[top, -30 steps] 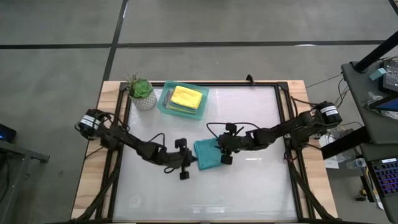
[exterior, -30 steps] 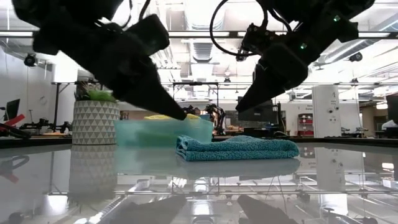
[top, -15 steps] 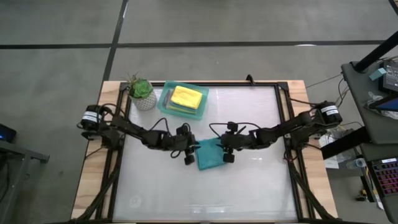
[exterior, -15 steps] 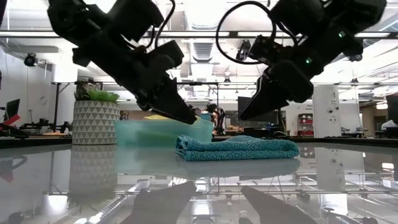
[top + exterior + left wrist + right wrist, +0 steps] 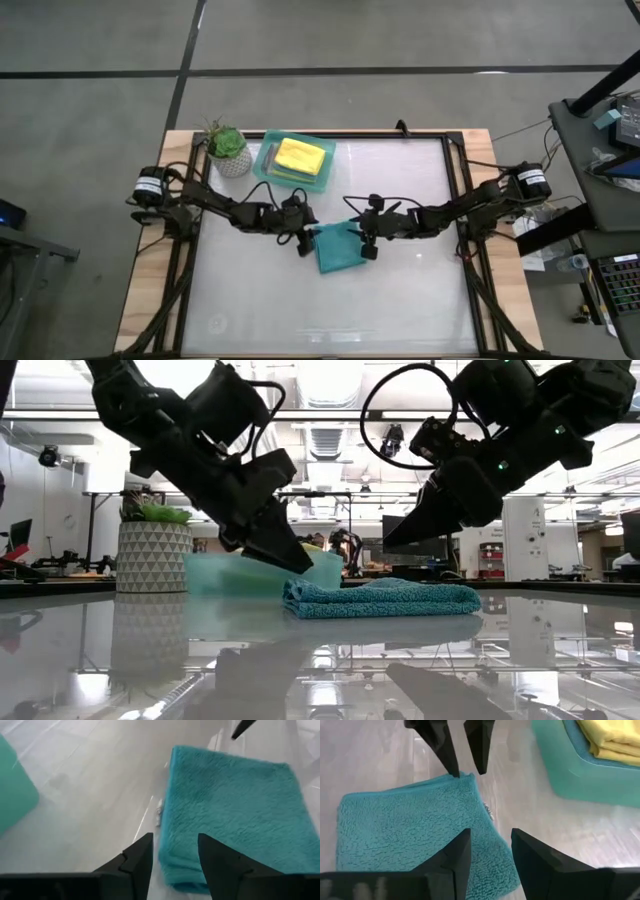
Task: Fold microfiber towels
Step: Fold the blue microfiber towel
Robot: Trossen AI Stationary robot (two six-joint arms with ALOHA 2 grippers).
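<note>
- High view: teal towel lies folded mid-table, between left gripper and right gripper, both at its far corners.
- Both sets of fingers are parted, nothing held; left tips sit just off the towel's folded edge.
- Yellow towel tops the stack in the tray beside the plant.
- Judgement: fold looks unfinished; the step in hand is taking the far corners for another fold.
- Next: pinch the left corner, then the right, straighten the towel on the table and fold it again.

Robotics lab (workbenches, ceiling ducts)
</note>
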